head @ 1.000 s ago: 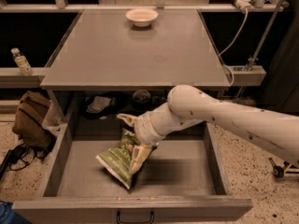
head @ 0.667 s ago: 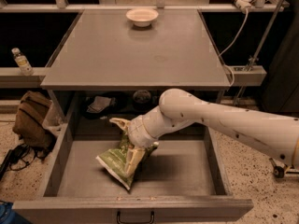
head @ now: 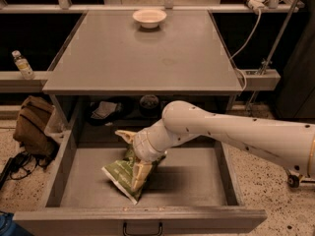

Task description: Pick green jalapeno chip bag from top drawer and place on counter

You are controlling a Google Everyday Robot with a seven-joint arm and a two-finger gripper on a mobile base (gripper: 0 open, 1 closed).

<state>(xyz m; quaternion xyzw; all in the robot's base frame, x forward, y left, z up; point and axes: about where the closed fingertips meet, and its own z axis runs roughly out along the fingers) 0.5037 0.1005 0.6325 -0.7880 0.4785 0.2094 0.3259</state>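
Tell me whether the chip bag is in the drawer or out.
In: the green jalapeno chip bag is inside the top drawer, gripper at its upper end.

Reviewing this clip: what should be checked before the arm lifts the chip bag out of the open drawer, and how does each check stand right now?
1. Wide shallow grey top drawer pulled fully open: ok.
2. Crinkled light-green jalapeno chip bag in the drawer, propped at a tilt on its floor: ok.
3. The end effector is at the bag's upper part: ok.
4. Bag firmly held: not yet.
5. Flat grey counter has free surface in front of the small white bowl: ok.
6. Room for a straight lift: cannot tell; the counter's front edge sits close above the white arm.
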